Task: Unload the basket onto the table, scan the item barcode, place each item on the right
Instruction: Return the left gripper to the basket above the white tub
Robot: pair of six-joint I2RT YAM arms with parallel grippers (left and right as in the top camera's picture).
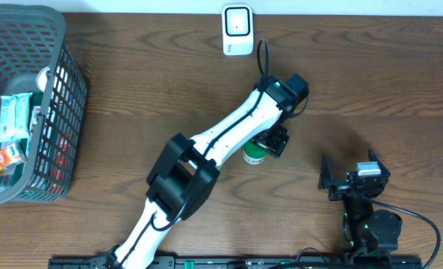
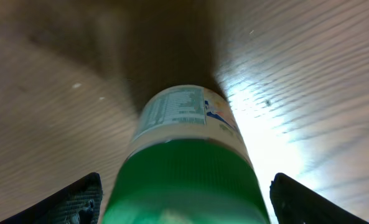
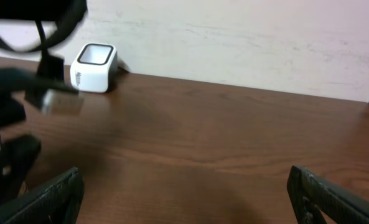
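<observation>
The item is a white bottle with a green cap point(image 1: 252, 155), standing on the wooden table near the middle. In the left wrist view I look down on it, with its printed label point(image 2: 179, 114) above the cap. My left gripper point(image 1: 265, 147) point(image 2: 186, 203) hangs over the bottle. Its fingers point(image 2: 78, 202) straddle the cap with a thin gap on each side, so it is open. The white barcode scanner point(image 1: 237, 30) point(image 3: 94, 66) stands at the table's far edge. My right gripper point(image 1: 350, 172) point(image 3: 187, 199) rests open and empty near the front right.
A dark mesh basket point(image 1: 63, 90) holding several packaged goods stands at the far left. A pale wall point(image 3: 246, 37) runs behind the table. The left arm point(image 1: 206, 153) stretches diagonally across the table's middle.
</observation>
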